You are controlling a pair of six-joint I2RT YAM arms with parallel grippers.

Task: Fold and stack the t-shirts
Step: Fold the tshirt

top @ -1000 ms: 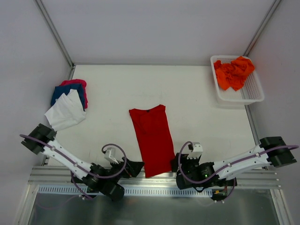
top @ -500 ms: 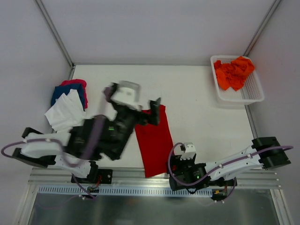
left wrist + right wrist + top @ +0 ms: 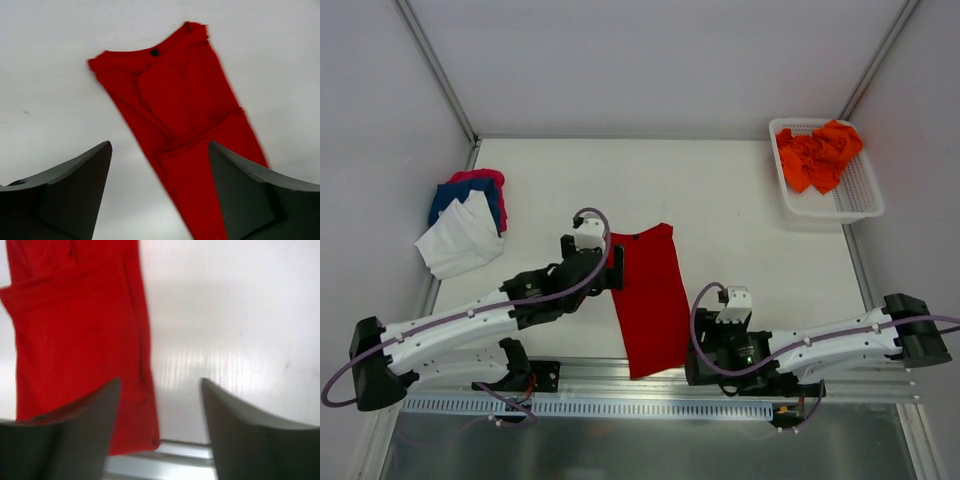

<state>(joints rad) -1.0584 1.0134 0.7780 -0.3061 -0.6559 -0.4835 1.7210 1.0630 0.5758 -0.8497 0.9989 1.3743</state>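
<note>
Currently the left tool stands spread with nothing between its fingers, poised over the collar end of the deep red t-shirt. The right tool is likewise spread and empty, low beside the hem's right corner at the near edge of the tabletop. Neither wrist view shows cloth caught in the tool.

The deep red t-shirt lies flat in the middle of the tabletop as a long narrow strip, sleeves turned in, collar toward the far side. Judged from this, the lengthwise folds are complete; the crosswise fold and the transfer to the pile are outstanding.

At the far left, a white t-shirt rests on a blue t-shirt and a pink t-shirt, forming a loose pile. At the far right, the white mesh basket holds crumpled orange t-shirts, not yet folded. The task therefore appears roughly half done at most.
</note>
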